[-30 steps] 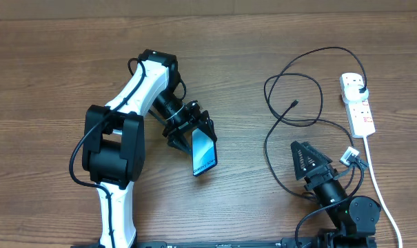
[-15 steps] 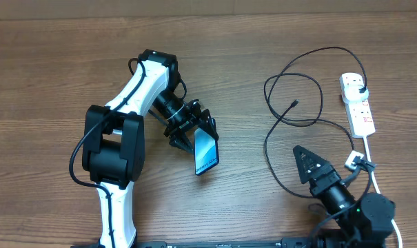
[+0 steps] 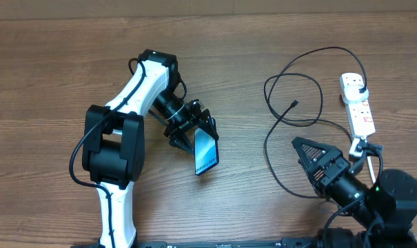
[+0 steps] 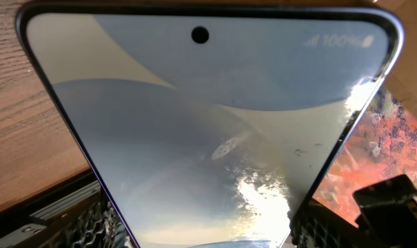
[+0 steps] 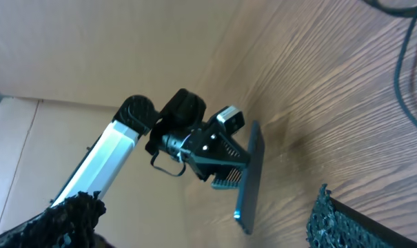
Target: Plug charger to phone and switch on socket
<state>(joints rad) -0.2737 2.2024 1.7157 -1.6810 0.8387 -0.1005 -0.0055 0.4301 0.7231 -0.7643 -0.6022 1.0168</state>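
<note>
Upward movement of right gripper [image 3: 310, 153] noted, fingers spread wide, empty. Slim cyan-screened black-edged smartphone [image 3: 205, 153] is clamped by left gripper [image 3: 194, 131], centre-left. Thin black looped charger cable [image 3: 269, 148] at right is judged limp, light; best gripped just behind its small connector tip [image 3: 293, 104].

Overhead: the table [image 3: 56, 55] is viewed straight down, high above the phone [image 3: 205, 152].
Left wrist: the phone's screen is seen close up.
Right wrist: the phone is seen edge-on, from afar.
Shared: the phone.
</note>
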